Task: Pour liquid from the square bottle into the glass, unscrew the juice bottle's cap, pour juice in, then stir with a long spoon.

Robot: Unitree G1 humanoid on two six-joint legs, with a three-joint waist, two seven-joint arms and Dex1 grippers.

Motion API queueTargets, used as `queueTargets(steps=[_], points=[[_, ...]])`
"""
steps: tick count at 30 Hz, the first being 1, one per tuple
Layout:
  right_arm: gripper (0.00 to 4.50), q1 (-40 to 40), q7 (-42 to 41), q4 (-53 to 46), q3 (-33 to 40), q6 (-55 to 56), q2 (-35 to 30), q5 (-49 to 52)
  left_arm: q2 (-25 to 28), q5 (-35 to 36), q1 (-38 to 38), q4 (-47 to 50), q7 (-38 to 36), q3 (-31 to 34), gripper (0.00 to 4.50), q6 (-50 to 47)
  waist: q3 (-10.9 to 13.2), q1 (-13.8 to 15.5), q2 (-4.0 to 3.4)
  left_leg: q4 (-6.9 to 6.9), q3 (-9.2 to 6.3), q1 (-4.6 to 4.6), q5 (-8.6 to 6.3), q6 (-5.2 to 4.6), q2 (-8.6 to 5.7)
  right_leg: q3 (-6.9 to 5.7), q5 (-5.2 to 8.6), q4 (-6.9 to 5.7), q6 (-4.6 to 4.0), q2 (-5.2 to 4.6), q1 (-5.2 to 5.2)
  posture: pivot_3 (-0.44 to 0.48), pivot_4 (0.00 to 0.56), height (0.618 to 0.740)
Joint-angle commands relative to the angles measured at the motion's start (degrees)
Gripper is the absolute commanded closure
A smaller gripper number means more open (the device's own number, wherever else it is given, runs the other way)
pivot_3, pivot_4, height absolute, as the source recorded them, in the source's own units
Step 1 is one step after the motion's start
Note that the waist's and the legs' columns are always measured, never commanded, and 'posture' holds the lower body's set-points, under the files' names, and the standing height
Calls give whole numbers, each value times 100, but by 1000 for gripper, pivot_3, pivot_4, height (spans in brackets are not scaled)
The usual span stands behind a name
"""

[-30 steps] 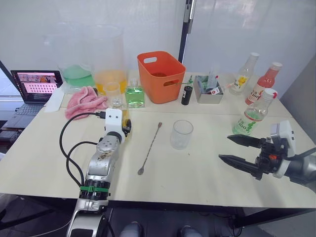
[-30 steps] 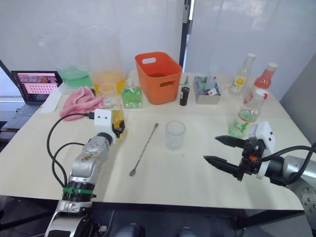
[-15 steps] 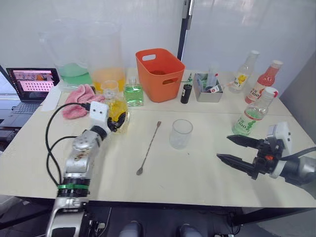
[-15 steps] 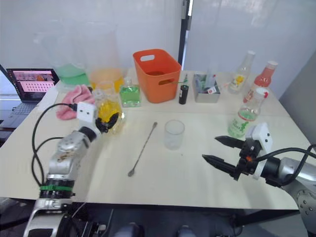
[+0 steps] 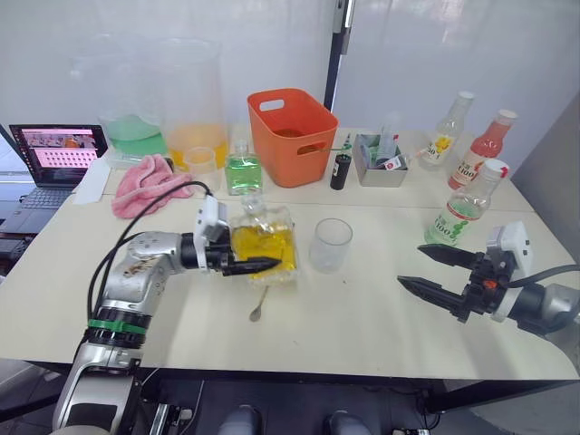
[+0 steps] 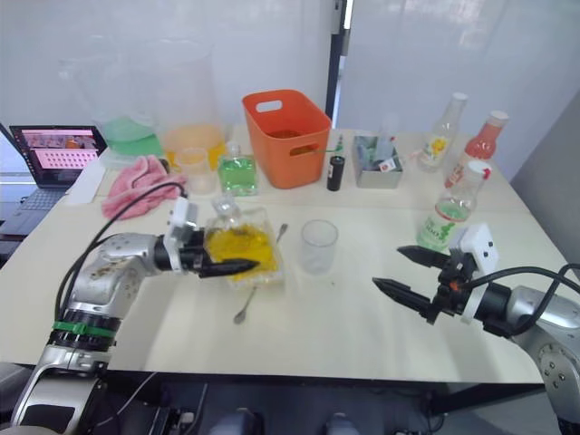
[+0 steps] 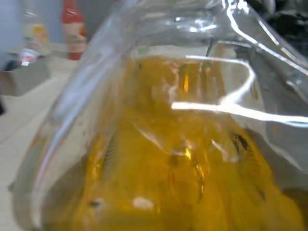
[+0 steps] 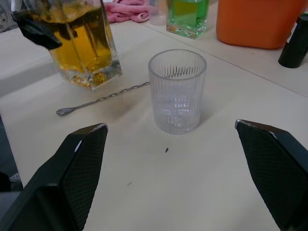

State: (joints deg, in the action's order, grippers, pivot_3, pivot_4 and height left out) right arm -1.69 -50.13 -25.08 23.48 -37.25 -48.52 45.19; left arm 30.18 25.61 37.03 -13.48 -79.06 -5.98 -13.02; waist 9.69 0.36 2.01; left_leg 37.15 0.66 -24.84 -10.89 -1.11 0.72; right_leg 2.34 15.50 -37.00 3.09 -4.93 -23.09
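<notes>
Gripping the square bottle (image 5: 264,244), the left pincer (image 5: 256,265) holds it upright at frame centre, just left of the glass (image 5: 332,246) and in front of the long spoon (image 8: 103,99) on the table (image 5: 362,317). Right pincer (image 5: 431,269) hangs spread wide, empty, lower right, below the juice bottle (image 5: 465,216).

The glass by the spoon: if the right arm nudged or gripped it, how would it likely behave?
The glass looks empty, so it is probably light and may slide on the smooth table rather than resist. Its upright, slightly tapered shape might tip under a high push. The ribbed wall could help the fingers grip, though thin glass seems breakable.
</notes>
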Motion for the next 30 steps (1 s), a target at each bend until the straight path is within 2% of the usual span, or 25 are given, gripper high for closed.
queueTargets(steps=[1, 8, 19, 21, 22, 23, 30], points=[[0, 5, 1, -97, 227, 119, -50, 5, -588, -112, 375, -143, -280, -270, 1695, 666, 0, 24, 0, 4, 1, -1, 0, 0, 0, 1, 0, 0, 0, 0, 0, 0, 150, 739], [0, 98, 118, -275, 324, 41, -48, 98, -1020, -821, 478, -1066, -532, -727, 1695, 1608, 0, -17, -1, 44, -7, -26, -3, -4, 10, 3, 0, -7, 0, 16, -6, 0, 150, 739], [0, 159, 207, -412, 408, -72, -94, 210, -1379, -1173, 394, -1680, -186, -661, 1695, 2263, -8, 85, -16, 73, -35, -13, -4, -6, 6, 3, -1, -6, 3, 19, 42, 0, 150, 739], [0, 143, 216, -414, 397, -85, -105, 224, -1399, -1048, 413, -1670, -200, -539, 653, 2182, -8, 76, -15, 73, -36, 18, -4, -7, 7, 2, 0, 0, 4, 19, 75, 0, 150, 739], [0, 135, 220, -415, 389, -90, -107, 229, -1388, -980, 416, -1603, -240, -501, 559, 2095, -8, 59, -15, 73, -37, 21, -4, -7, 9, 2, 0, 0, 4, 19, 77, 0, 150, 739], [0, 134, 213, -424, 386, -97, -111, 242, -1362, -935, 418, -1503, -272, -473, 44, 1993, -8, 42, -16, 73, -42, 19, -4, -7, 10, 2, 0, 0, 4, 21, 75, 0, 150, 739], [0, 61, 44, -408, 288, -111, -165, 303, -953, -503, 472, -557, -571, -441, 15, 667, -8, -5, -18, 72, -62, 20, -6, -9, 16, 9, 0, -2, 3, 38, 72, 0, 150, 739]])
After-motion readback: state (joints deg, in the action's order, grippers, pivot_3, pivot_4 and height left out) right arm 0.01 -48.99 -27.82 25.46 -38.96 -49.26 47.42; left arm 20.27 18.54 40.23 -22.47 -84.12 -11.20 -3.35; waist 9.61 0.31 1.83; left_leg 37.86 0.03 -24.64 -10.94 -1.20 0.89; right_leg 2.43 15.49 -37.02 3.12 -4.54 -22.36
